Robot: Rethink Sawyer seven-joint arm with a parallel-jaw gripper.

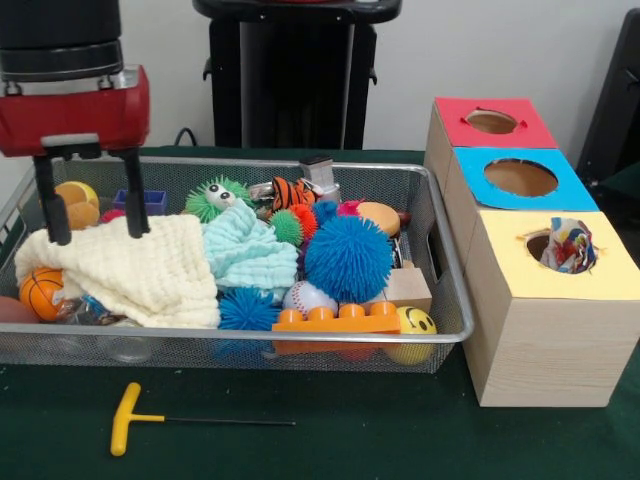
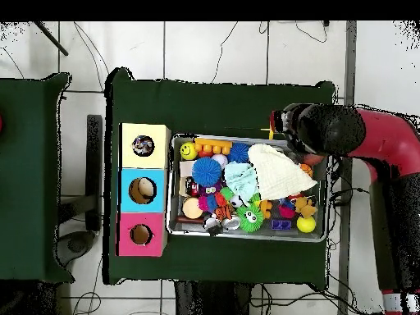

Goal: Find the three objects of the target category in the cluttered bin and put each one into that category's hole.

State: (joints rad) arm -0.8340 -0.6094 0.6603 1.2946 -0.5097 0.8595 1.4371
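Observation:
The silver wire mesh bin (image 1: 455, 330) is full of toys; it also shows in the overhead view (image 2: 246, 235). My gripper (image 1: 97, 234) hangs open and empty over the bin's left end. Its two black fingers (image 1: 49, 205) hang well above a cream waffle cloth (image 1: 150, 275), which also shows in the overhead view (image 2: 279, 171). A mint cloth (image 1: 245, 250) lies beside it. The yellow-topped box (image 1: 610, 270) stands right of the bin, and a white cloth with colourful spots (image 1: 570, 245) is stuffed in its hole. The braided rope ring is not visible. In the overhead view the arm (image 2: 336, 129) covers the gripper.
The blue-topped hole (image 1: 520, 177) and the red-topped hole (image 1: 491, 121) sit behind the yellow one. The bin also holds a blue spiky ball (image 1: 348, 258), an orange brick (image 1: 335, 320), a smiley ball (image 1: 415, 322) and a small basketball (image 1: 42, 290). A yellow-handled T tool (image 1: 125, 420) lies before the bin.

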